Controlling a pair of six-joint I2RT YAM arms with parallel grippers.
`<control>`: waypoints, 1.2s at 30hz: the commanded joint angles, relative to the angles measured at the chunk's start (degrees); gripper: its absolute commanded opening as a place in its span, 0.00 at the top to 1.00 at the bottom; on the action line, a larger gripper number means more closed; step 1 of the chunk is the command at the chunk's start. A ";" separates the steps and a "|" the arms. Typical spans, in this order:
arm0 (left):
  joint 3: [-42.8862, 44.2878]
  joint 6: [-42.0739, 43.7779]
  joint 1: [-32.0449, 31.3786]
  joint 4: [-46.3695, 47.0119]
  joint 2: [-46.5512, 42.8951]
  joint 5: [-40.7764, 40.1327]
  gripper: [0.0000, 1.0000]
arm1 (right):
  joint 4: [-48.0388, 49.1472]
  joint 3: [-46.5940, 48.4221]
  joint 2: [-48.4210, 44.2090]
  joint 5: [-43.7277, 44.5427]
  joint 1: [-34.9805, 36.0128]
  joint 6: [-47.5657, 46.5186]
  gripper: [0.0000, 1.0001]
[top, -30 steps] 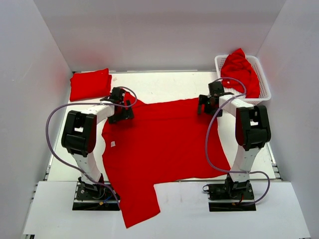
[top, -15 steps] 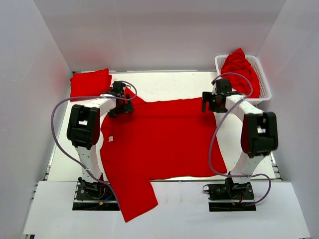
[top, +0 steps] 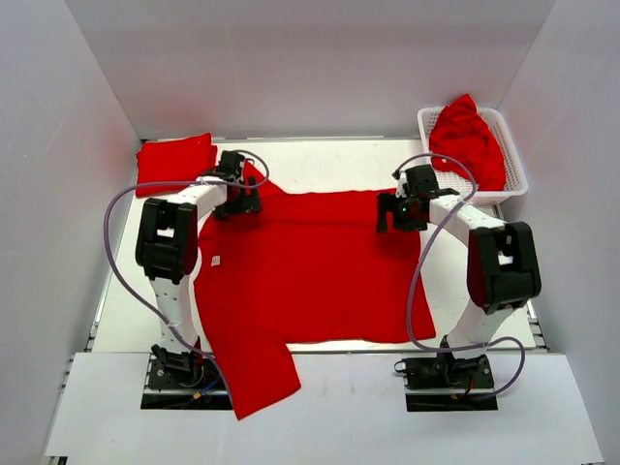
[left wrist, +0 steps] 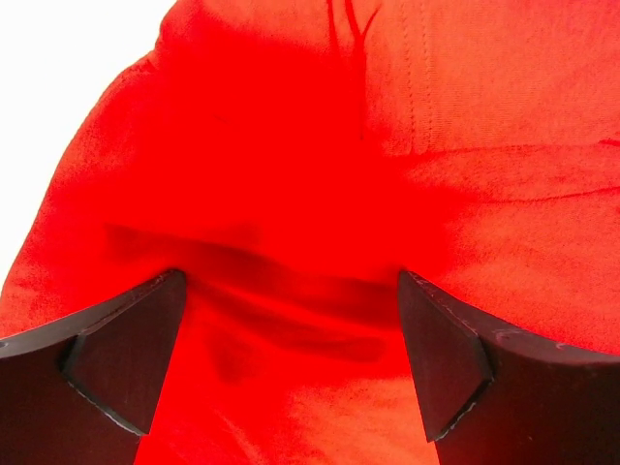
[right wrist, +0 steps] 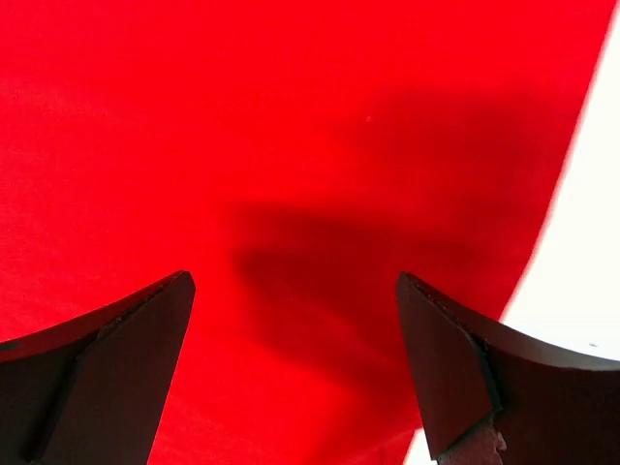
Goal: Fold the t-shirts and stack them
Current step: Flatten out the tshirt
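One red t-shirt [top: 310,271] lies spread flat on the white table [top: 320,165], with one part hanging over the near edge at the lower left. My left gripper [top: 237,197] is open just over the shirt's far left corner. The left wrist view shows its jaws [left wrist: 291,291] wide apart over wrinkled red cloth [left wrist: 310,145]. My right gripper [top: 395,211] is open over the far right corner. In the right wrist view its jaws [right wrist: 294,291] are wide apart over smooth red cloth [right wrist: 242,116] near the shirt's edge. A folded red t-shirt [top: 174,163] lies at the far left.
A white lattice basket [top: 516,172] stands at the far right and holds a crumpled red t-shirt [top: 465,136]. White walls close in the table on the left, back and right. Bare table shows beyond the shirt's far edge.
The spread shirt has slid back a little but still hangs over the near edge. My left gripper moved farther back. My right gripper moved back, then came a little nearer and to the left.
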 commanded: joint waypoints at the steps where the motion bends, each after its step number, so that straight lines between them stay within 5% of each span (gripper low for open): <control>1: 1.36 0.88 0.30 0.05 4.82 5.84 0.00 | -0.30 1.71 3.44 0.85 0.43 2.57 0.10; 6: 8.12 4.92 0.30 -1.44 9.83 6.97 0.00 | -2.31 8.64 9.68 6.21 -0.01 6.19 0.10; 11: 25.95 7.74 0.30 -8.89 20.80 8.12 0.00 | -6.00 17.61 20.29 10.35 -0.36 7.24 0.10; 16: 44.95 10.73 0.30 -12.25 31.45 10.93 0.00 | -11.37 38.23 30.43 13.16 -1.42 7.25 0.10; 25: 48.74 11.35 0.83 2.33 32.60 17.53 0.00 | -11.55 61.12 43.70 7.10 -4.58 -0.48 0.10; 36: 48.40 11.96 1.35 1.55 17.96 16.92 0.00 | -6.89 54.47 29.05 -0.02 -3.53 -11.38 0.10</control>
